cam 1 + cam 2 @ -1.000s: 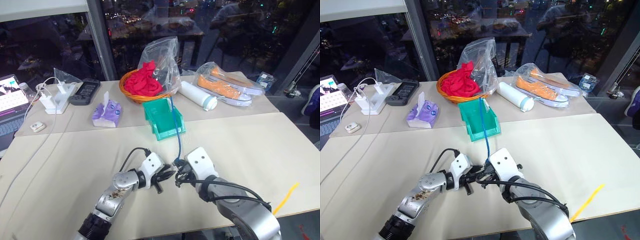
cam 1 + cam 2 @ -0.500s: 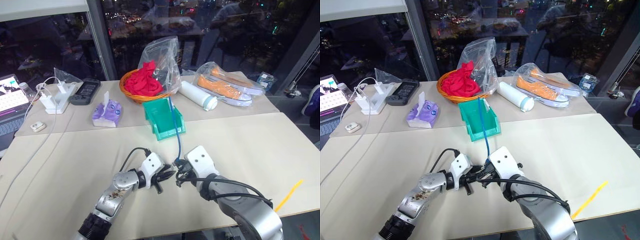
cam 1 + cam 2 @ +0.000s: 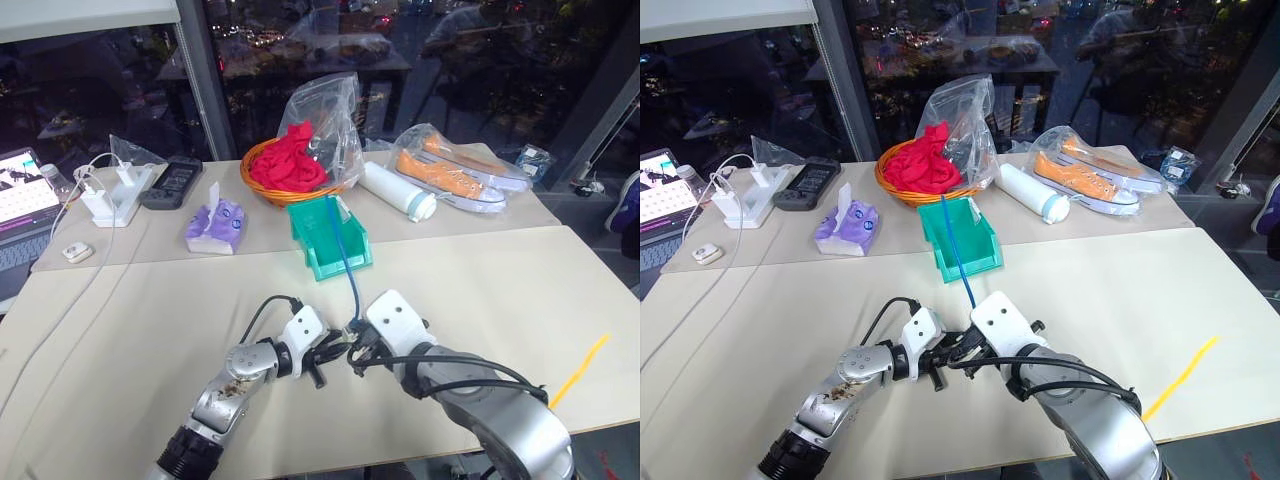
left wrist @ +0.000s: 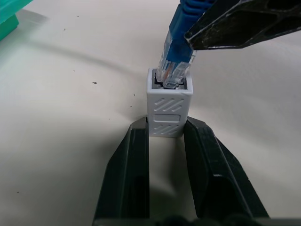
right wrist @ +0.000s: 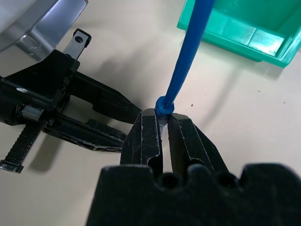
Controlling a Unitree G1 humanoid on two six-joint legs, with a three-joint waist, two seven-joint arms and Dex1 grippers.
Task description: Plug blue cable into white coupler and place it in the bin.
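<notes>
- The left gripper [image 4: 165, 136] is clamped on the white coupler [image 4: 168, 106], one black finger on each side of its lower half, above the table [image 3: 150, 320].
- The right gripper [image 5: 162, 123] is pinched shut on the blue cable [image 5: 188, 52] just behind its plug.
- The clear plug [image 4: 173, 70] sits in the coupler's open socket, tilted a little; how deep it goes cannot be told.
- In the head views both grippers meet at the near middle of the table, fingertips almost touching.
- From the right gripper the cable rises and runs away toward the bin [image 3: 312, 236], its far end lying over the bin's inside.
- The teal bin stands well beyond the grippers, its low front lip facing them.
- Just behind the bin is an orange basket [image 3: 262, 185] with red cloth [image 3: 295, 158], under a clear bag.
- Further along the back are a tissue pack [image 3: 214, 225], a white charger block [image 3: 110, 200], a white cylinder [image 3: 398, 190] and bagged orange shoes [image 3: 445, 172].
</notes>
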